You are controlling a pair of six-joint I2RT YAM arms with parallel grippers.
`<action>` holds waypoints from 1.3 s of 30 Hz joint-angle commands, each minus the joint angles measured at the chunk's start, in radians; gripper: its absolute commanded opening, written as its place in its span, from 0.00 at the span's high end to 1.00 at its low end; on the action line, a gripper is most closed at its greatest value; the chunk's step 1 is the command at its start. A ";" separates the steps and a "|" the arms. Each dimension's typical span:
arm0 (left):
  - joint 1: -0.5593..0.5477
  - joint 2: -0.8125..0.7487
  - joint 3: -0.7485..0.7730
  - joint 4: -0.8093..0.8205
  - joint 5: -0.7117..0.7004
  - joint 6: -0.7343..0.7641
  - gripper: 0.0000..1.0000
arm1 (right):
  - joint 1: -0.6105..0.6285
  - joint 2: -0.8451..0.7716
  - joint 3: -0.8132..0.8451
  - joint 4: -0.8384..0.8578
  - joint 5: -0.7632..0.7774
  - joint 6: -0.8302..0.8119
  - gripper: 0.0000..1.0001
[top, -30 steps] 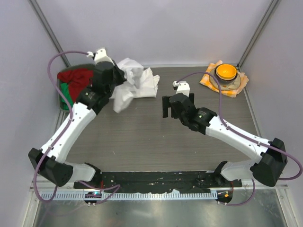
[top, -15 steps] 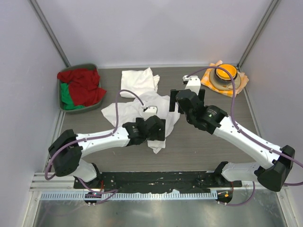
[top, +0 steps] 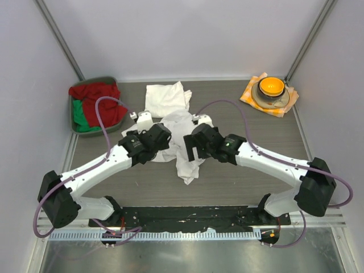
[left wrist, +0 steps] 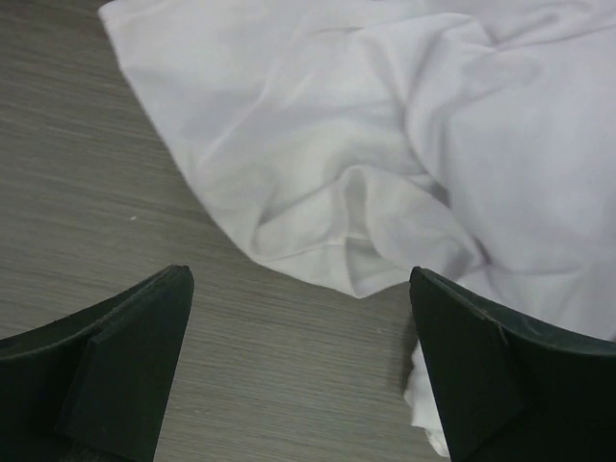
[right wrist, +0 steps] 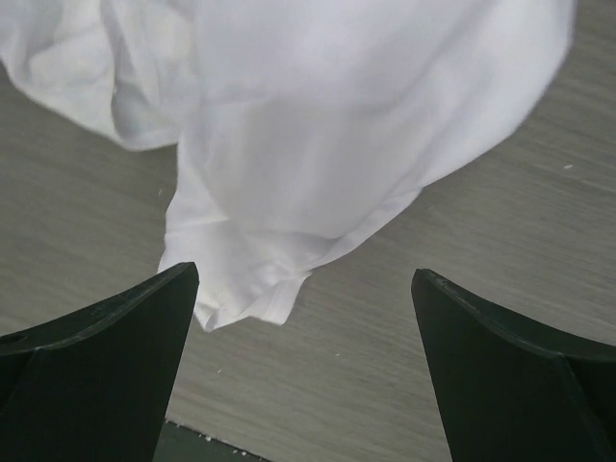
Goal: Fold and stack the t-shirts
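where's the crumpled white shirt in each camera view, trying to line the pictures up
top external: crumpled shirt at mid-table, nearer the arm bases than the folded shirt.
left wrist: crumpled shirt fills the upper right, its hem dipping towards bottom centre.
right wrist: crumpled shirt fills the upper half, one corner hanging lower left.
shared landmark: the grey wood-grain table beside the shirt's edge, seen in all three.
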 commanded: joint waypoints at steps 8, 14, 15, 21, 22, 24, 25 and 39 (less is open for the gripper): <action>0.142 0.149 -0.160 0.091 0.097 -0.080 0.00 | 0.138 0.095 -0.076 0.102 -0.105 0.092 0.01; 0.170 0.289 -0.134 0.143 0.099 -0.085 0.00 | 0.141 0.130 -0.110 0.154 -0.114 0.111 0.03; 0.176 0.298 -0.135 0.158 0.097 -0.086 0.00 | 0.141 0.141 -0.114 0.169 -0.114 0.112 0.04; 0.193 0.337 -0.141 0.197 0.107 -0.092 0.01 | 0.144 0.190 -0.103 0.205 -0.096 0.108 0.14; 0.196 0.341 -0.141 0.200 0.104 -0.091 0.01 | 0.144 0.205 -0.100 0.209 -0.096 0.107 0.16; 0.202 0.355 -0.147 0.207 0.103 -0.091 0.02 | 0.144 0.225 -0.091 0.221 -0.084 0.105 0.23; 0.202 0.358 -0.147 0.218 0.105 -0.091 0.03 | 0.144 0.233 -0.088 0.226 -0.079 0.102 0.28; 0.233 0.378 -0.210 0.307 0.125 -0.097 1.00 | 0.146 0.248 -0.070 0.177 0.002 0.105 0.76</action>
